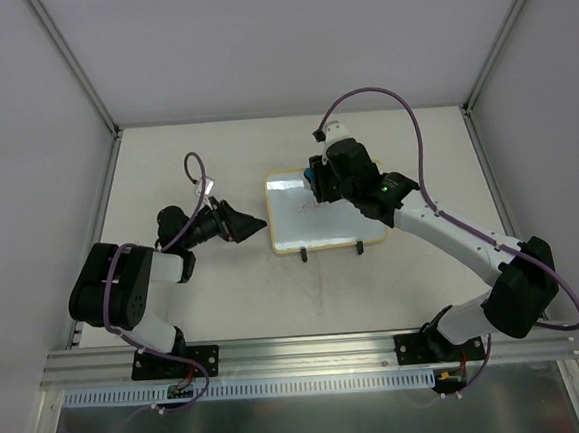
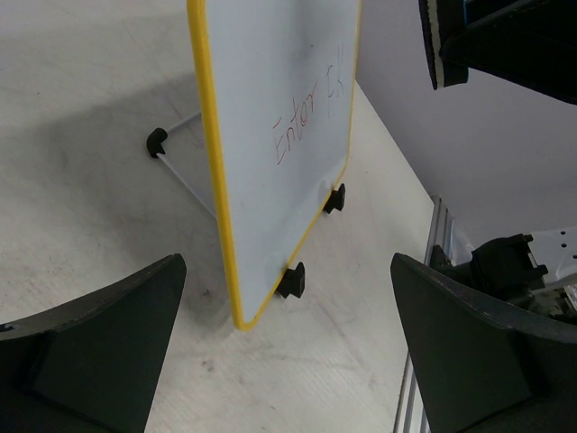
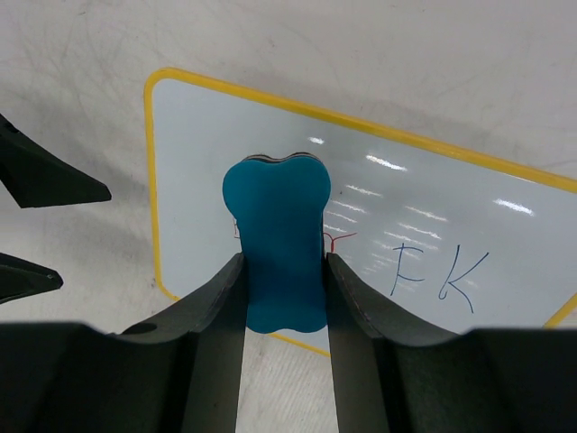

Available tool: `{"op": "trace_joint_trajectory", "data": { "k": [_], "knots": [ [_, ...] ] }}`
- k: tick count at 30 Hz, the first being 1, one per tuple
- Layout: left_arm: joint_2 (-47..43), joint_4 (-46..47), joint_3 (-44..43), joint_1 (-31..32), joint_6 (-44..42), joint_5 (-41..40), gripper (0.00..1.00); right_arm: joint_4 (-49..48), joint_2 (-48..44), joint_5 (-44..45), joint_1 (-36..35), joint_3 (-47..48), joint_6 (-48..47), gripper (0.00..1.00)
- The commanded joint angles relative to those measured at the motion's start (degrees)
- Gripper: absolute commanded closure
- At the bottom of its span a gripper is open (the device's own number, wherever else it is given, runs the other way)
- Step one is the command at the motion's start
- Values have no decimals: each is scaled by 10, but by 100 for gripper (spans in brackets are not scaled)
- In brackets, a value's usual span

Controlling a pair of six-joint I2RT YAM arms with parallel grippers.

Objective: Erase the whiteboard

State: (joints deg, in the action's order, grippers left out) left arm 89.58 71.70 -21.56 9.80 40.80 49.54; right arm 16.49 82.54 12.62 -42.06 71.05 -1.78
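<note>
Standing under everything is the pale table (image 1: 214, 152), with both arms fixed at its near edge. The right arm (image 1: 451, 234) is stretched long. From its base it goes out to the right, bends, and then runs diagonally to the left and away, so that its wrist hangs over the far edge of the whiteboard (image 1: 315, 219). The left arm (image 1: 124, 285) is folded back over its base, and its forearm points to the right across the table.

The whiteboard is just ahead of the left pincer (image 1: 255, 222), near its fingertips but apart from them, and it turns a yellow edge toward this pincer. The same board lies directly beyond the tips of the right pincer (image 3: 281, 262).

The left pincer is spread wide and holds nothing. The right pincer is closed on a blue eraser (image 3: 275, 207), which sticks out past its fingertips over the end of the board nearest to the left pincer. Whether the eraser touches the surface I cannot tell.

Beside the eraser there are blue letters (image 3: 442, 275), and some red writing (image 3: 343, 239) is half hidden behind it. Two small black feet (image 2: 290, 281) carry the board's lower edge, close in front of the left pincer.
</note>
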Motion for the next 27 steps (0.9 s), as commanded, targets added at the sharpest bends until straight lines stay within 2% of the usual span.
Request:
{"op": "trace_joint_trajectory", "data": {
  "k": [1, 11, 15, 27],
  "knots": [
    [9, 193, -30, 6, 8, 47, 1, -11, -34, 2, 3, -6, -9, 68],
    [64, 195, -68, 7, 19, 79, 1, -13, -27, -4, 3, -2, -9, 68],
    [94, 246, -83, 7, 57, 96, 3, -17, -28, -5, 3, -3, -9, 68],
    [151, 246, -131, 19, 42, 100, 5, -17, -33, -8, 3, -6, -6, 68]
  ]
}}
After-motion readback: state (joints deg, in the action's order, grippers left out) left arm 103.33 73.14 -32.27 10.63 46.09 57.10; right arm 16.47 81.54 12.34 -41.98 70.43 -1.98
